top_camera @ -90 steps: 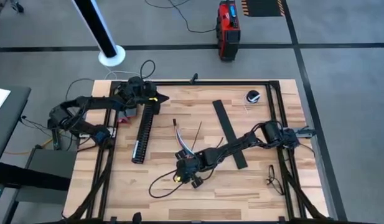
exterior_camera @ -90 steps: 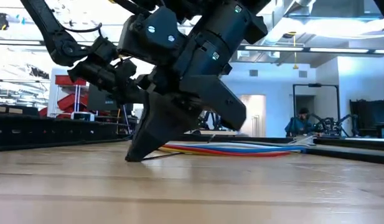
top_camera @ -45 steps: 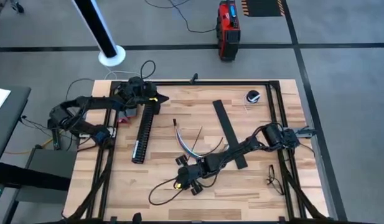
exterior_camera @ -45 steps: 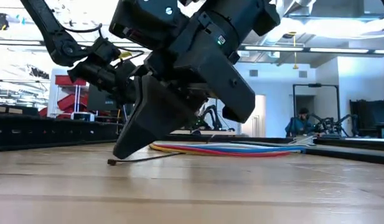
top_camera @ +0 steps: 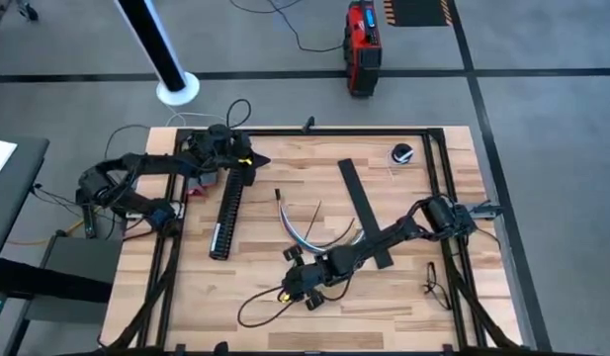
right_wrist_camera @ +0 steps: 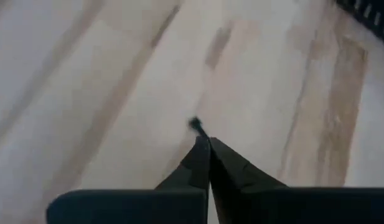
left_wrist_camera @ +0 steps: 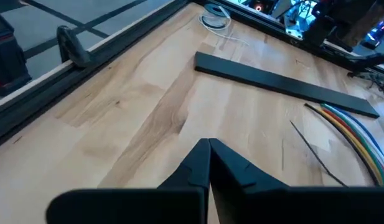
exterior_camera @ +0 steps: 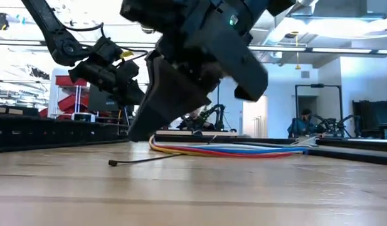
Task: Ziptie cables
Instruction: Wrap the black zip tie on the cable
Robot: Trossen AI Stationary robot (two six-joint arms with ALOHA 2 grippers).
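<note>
No legible writing; right gripper (top_camera: 293,284) closed near cables (top_camera: 300,233)

A pale, matt wooden worktop (top_camera: 285,168) of jointed planks, edged by a black metal frame (top_camera: 438,188), carries smooth plastic-sheathed cables (top_camera: 297,232), a matt black rigid strip (top_camera: 364,210) and a comb-slotted black plastic channel (top_camera: 228,208).
</note>
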